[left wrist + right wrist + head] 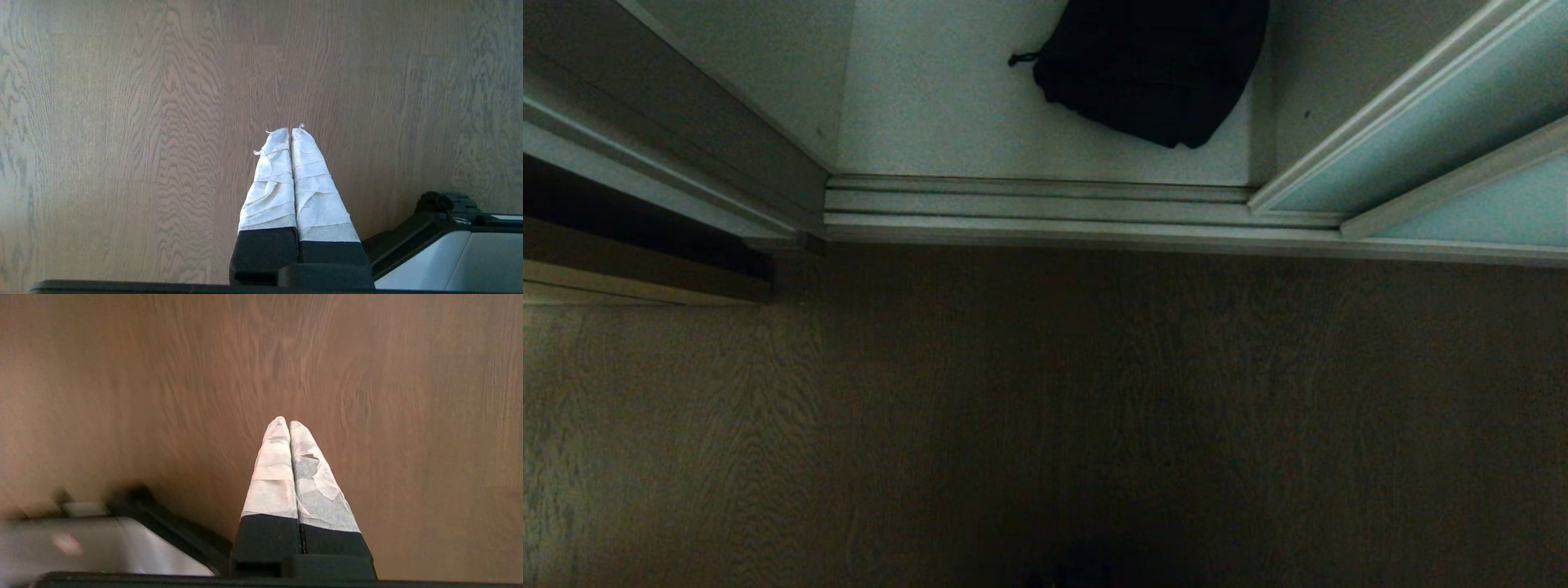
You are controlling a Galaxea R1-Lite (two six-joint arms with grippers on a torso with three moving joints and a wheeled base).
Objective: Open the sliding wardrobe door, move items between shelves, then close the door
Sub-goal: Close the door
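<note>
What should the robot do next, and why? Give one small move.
Probably bring the right gripper up toward the frosted glass door at the right to slide it shut. The wardrobe stands open, the black bag rests alone on the bottom shelf, and both grippers, the left too, hang with jaws shut and empty over the wood floor.

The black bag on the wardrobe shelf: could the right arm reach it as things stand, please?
Probably yes. The sliding door stands aside and nothing lies before the black bag; the right end effector, shut, hangs over the floor.
</note>
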